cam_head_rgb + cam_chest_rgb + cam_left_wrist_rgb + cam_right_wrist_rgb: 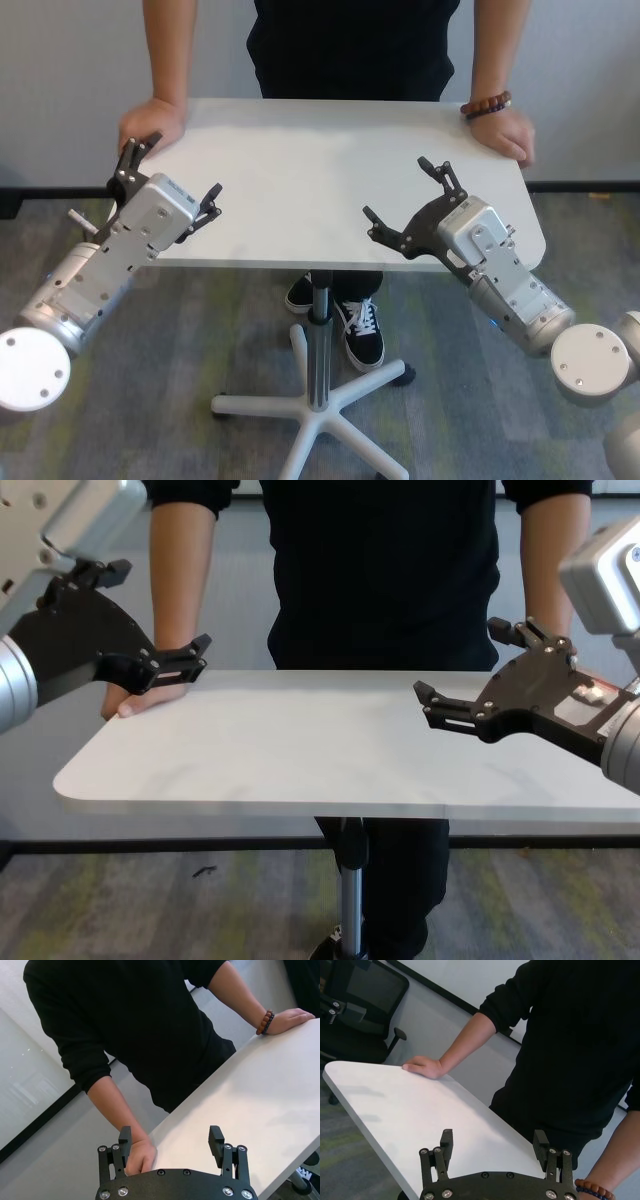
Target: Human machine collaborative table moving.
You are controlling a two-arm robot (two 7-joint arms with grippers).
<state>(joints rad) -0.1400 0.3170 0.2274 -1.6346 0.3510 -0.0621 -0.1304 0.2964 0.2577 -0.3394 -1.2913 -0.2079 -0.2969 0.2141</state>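
Observation:
The table (300,180) is a white top on a silver pole (320,330). The human (350,40), in a black top, stands at its far side with a hand on each far corner, a beaded bracelet (486,104) on one wrist. My left gripper (176,172) hovers open over the table's left edge, close to the human's hand (150,122). Over the near right part of the top, my right gripper (403,192) is also open. Neither holds anything. In the chest view both grippers, left (155,608) and right (465,662), sit just above the tabletop (300,750).
The pole stands on a white star base with casters (320,410) on grey carpet. The human's black sneakers (362,335) are beside the pole. A black office chair (360,1005) stands off to one side, and a pale wall is behind the human.

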